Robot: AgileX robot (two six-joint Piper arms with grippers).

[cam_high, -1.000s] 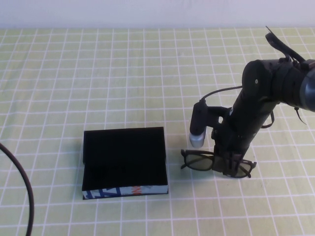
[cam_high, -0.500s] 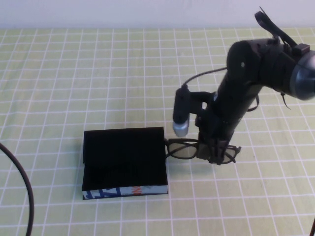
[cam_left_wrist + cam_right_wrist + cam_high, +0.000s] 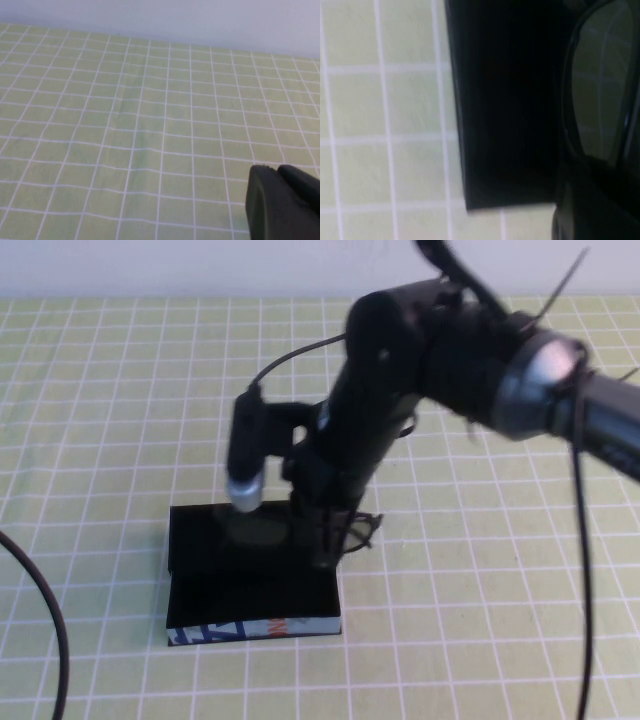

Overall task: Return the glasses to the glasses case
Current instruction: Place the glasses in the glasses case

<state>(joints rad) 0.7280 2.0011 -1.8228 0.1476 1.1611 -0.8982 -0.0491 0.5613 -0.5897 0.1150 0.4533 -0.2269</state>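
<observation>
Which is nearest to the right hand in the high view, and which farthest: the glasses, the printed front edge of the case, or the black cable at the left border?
From the right hand, over the case:
1. Glasses: in its grip, over the case's right part.
2. Printed front edge: just below, toward the robot.
3. Cable: far at the left border.
The left hand hangs elsewhere over the cloth.

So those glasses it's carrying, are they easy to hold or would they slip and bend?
Probably light: the right hand carries the glasses over the glasses case by a small grip. The thin frame looks stiff but likely fragile. The shiny lens seems slippery. The left hand sits apart.
</observation>
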